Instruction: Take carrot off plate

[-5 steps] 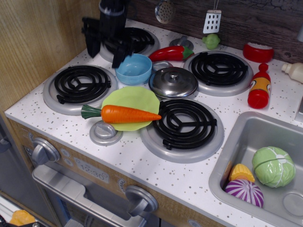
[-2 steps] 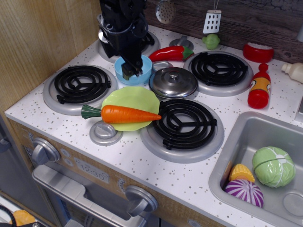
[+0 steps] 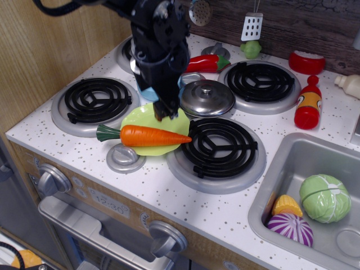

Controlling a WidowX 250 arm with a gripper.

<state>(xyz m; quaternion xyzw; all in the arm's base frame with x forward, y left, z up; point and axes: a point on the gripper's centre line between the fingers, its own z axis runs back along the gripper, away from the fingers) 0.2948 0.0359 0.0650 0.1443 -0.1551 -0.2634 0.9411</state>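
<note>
On counter (image 3: 169,194): carrot (image 3: 143,135) lying across plate (image 3: 147,149), stem overhanging left rim. Gripper (image 3: 165,112) just above plate's back edge, jaw opening unclear. Steel lid (image 3: 206,97) close right, knob (image 3: 122,157) front-left.

The carrot (image 3: 149,135) and the plate (image 3: 147,117) look like smooth plastic with a soft shine, the lid (image 3: 206,97) is polished reflecting metal, the counter (image 3: 169,194) is matt white with dark speckles, the side wall (image 3: 39,50) shows wood grain, and the gripper (image 3: 165,112) is glossy black.
</note>
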